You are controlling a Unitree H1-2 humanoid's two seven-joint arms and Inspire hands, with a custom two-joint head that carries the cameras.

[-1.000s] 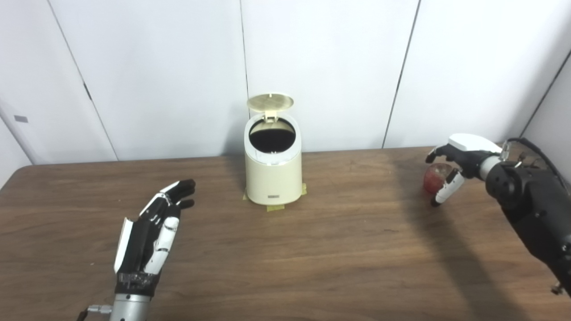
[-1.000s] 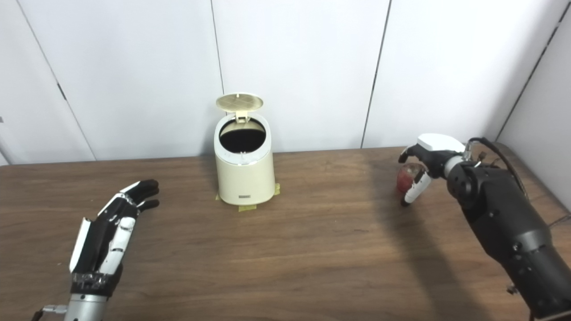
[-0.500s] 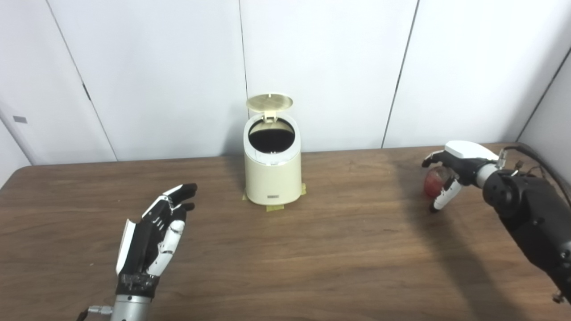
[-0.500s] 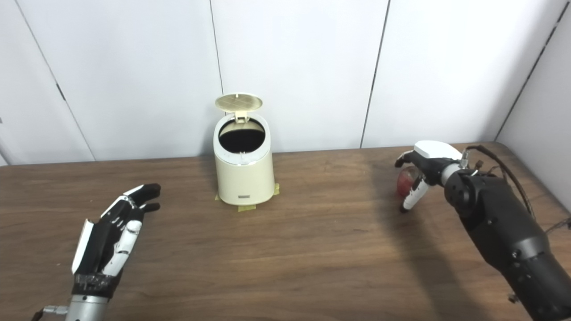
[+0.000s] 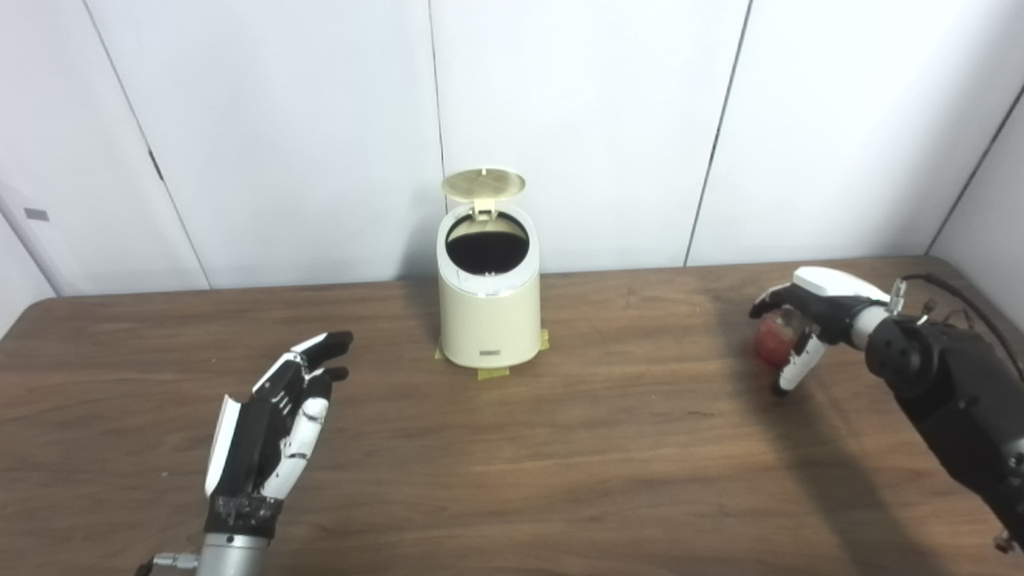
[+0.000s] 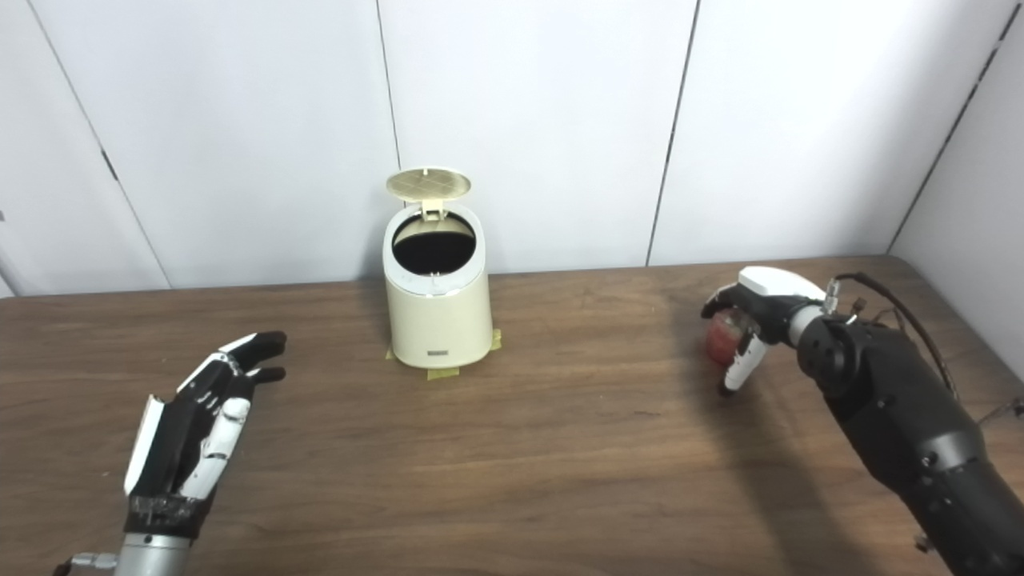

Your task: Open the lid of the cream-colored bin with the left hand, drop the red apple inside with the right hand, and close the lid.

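Note:
The cream-colored bin (image 5: 489,320) stands at the back middle of the table, its round lid (image 5: 483,183) tipped up and the dark opening showing. The red apple (image 5: 773,339) is at the right side of the table, low over the wood. My right hand (image 5: 804,316) is closing around the apple, with fingers curled over its top and the thumb down its near side. Well left of the bin, my left hand (image 5: 276,420) hovers open over the table with its fingers partly bent and pointing toward the bin; it holds nothing.
Strips of yellow tape (image 5: 494,371) mark the bin's base. A white panelled wall (image 5: 600,120) rises close behind the bin. The wooden table (image 5: 560,448) ends at the right near my right forearm (image 5: 952,400), where a cable (image 5: 952,286) loops.
My right hand has dropped lower and come slightly left, toward me, with the apple moving along in it. The left hand has shifted only slightly. The bin and lid are unchanged.

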